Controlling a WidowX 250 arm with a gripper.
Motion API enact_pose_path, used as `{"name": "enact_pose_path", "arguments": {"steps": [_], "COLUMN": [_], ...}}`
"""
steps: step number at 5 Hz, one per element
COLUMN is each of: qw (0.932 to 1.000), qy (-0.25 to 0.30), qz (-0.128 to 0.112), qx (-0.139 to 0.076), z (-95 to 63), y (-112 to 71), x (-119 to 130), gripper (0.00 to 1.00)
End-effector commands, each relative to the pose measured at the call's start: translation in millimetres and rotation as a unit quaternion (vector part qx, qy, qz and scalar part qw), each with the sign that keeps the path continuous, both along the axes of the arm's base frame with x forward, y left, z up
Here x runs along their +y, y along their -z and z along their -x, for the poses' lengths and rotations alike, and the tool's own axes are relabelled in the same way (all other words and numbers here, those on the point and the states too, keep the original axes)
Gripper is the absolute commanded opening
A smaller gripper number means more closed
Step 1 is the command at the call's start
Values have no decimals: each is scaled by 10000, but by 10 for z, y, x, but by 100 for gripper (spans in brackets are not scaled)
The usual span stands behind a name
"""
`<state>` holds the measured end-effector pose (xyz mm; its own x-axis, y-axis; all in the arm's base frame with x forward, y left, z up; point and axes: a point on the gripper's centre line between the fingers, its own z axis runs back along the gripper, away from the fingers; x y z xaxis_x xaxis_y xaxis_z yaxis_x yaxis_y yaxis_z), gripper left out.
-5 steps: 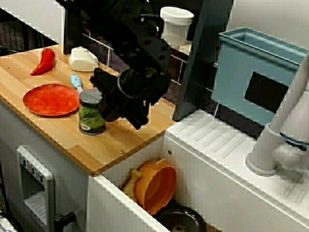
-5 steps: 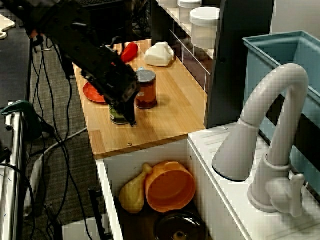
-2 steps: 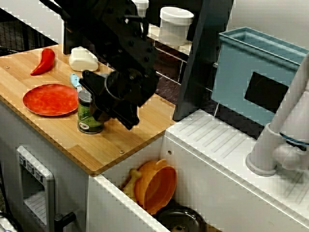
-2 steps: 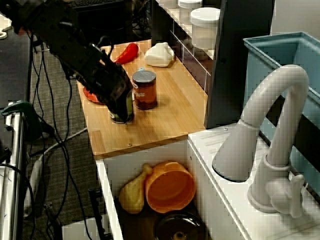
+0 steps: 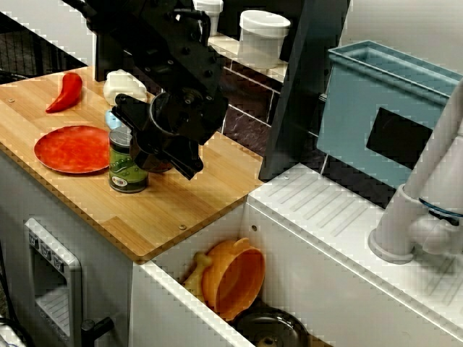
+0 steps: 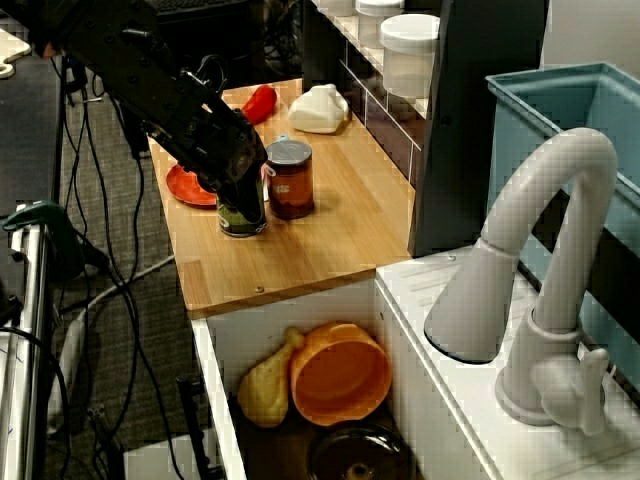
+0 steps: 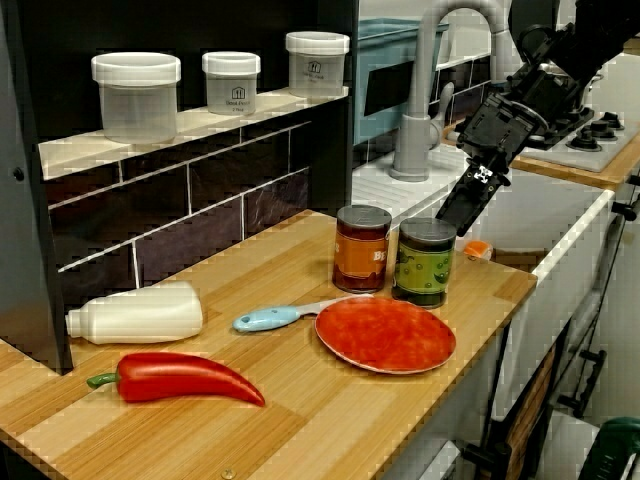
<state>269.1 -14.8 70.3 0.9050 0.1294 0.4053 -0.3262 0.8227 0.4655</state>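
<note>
Pincer [image 7: 463, 212] hangs at two o'clock of the green-labelled metal can [image 7: 424, 264]; we cannot tell whether it is spread.

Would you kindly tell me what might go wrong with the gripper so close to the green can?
The gripper is at the rim of the green can. A sideways nudge might tip it onto the red plate or knock the brown can right beside it. The counter edge is near, so it may fall off.
</note>
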Motion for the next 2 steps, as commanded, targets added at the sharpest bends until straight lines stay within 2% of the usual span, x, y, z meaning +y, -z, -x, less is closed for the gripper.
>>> {"name": "enact_pose_path", "arguments": {"steps": [1,2], "qw": [9993,9984], "qy": [-135,-128], "qz": [28,-108], "qx": [-358,-542], "z": [-106,-135], "y": [-180,-165], "x": [143,193], "gripper": [0,0]}}
